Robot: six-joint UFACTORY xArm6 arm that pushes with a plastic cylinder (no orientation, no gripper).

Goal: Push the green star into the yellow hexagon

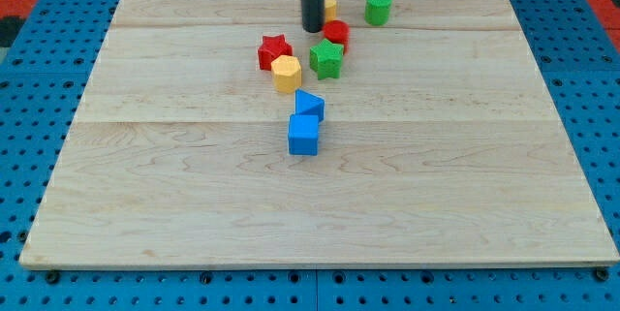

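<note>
The green star [326, 59] lies on the wooden board just right of the yellow hexagon [286, 74], with a small gap between them. The hexagon touches the red star [274, 51] at its upper left. My tip [312, 29] is above the green star, toward the view's top, beside a red block [336, 33] that sits at the green star's upper right. The tip touches neither the green star nor the hexagon.
A yellow block [330, 7] is partly hidden behind the rod. A green cylinder [378, 7] stands near the top edge. A blue block [309, 106] and a blue cube [303, 135] lie below the hexagon. The board [145, 185] has blue pegboard around it.
</note>
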